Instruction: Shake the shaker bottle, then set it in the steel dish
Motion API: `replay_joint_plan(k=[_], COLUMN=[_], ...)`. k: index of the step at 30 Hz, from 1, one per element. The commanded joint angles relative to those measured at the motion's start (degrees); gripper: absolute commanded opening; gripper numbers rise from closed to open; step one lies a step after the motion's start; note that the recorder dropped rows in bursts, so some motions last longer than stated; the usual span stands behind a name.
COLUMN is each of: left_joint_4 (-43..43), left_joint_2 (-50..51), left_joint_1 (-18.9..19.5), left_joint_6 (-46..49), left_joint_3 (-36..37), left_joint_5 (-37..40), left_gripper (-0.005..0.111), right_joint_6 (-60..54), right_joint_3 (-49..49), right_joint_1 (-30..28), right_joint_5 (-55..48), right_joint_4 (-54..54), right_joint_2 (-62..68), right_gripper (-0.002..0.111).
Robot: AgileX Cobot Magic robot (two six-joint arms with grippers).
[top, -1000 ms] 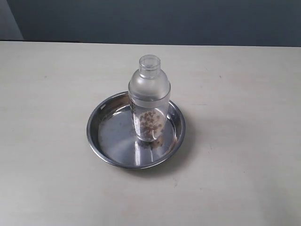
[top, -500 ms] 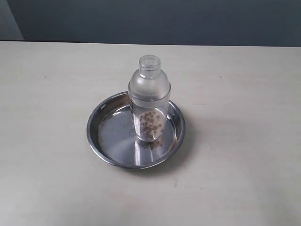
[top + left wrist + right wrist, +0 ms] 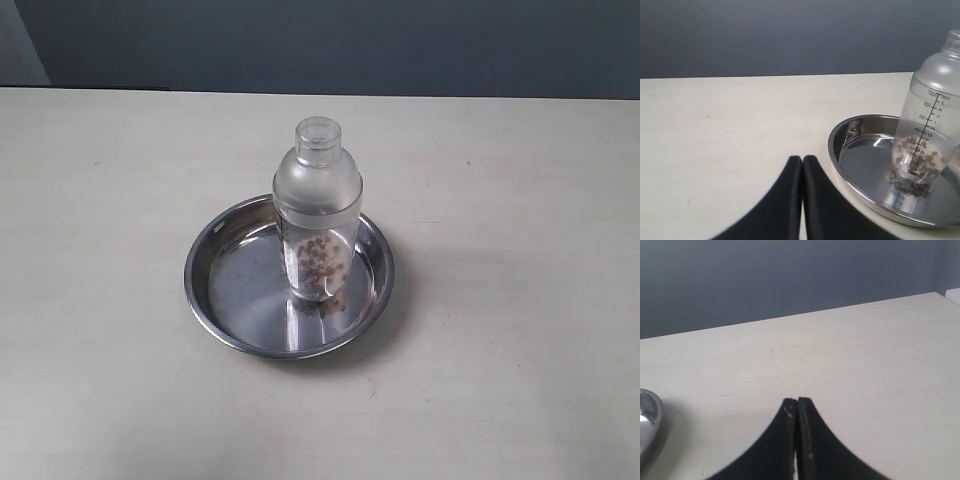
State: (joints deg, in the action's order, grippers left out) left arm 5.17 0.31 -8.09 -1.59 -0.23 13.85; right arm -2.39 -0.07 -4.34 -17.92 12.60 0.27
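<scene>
We see nothing shift: the shaker bottle [image 3: 317, 200] stays upright in the steel dish [image 3: 240, 300], mid-worktop [image 3: 100, 380]; left gripper [image 3: 802, 162] and right gripper [image 3: 797, 404] sit clear, jaws pressed together on nothing, so we judge the task finished

The left gripper [image 3: 802, 159], showing just beside the steel dish [image 3: 837, 152], is presenting two matte black fingers [image 3: 782, 202]. Each one is curving outward from a narrow rounded tip into a broad base, and the pair is meeting along a thin straight seam. The right gripper [image 3: 796, 401], off to one side of the steel dish, is wearing the same plain black, its fingers [image 3: 815, 445] flaring likewise and closing on a fine seam. A faint pale scuff is showing near one tip.
</scene>
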Motion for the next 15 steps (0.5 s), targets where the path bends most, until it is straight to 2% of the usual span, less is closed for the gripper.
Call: replay_joint_plan(k=[1, 15], left_joint_4=[0.8, 0.8], left_joint_2=[-0.3, -0.3], left_joint_1=[0.3, 0.3], left_joint_6=[2.3, 3.7], left_joint_3=[0.2, 0.2], left_joint_5=[-0.5, -1.0], left_gripper=[0.001, 0.001], right_joint_6=[-0.1, -0.1], right_joint_3=[0.1, 0.1], right_joint_1=[-0.2, -0.2], right_joint_5=[0.4, 0.4], right_joint_4=[-0.1, -0.1], right_joint_2=[-0.3, -0.3], right_gripper=[-0.001, -0.001])
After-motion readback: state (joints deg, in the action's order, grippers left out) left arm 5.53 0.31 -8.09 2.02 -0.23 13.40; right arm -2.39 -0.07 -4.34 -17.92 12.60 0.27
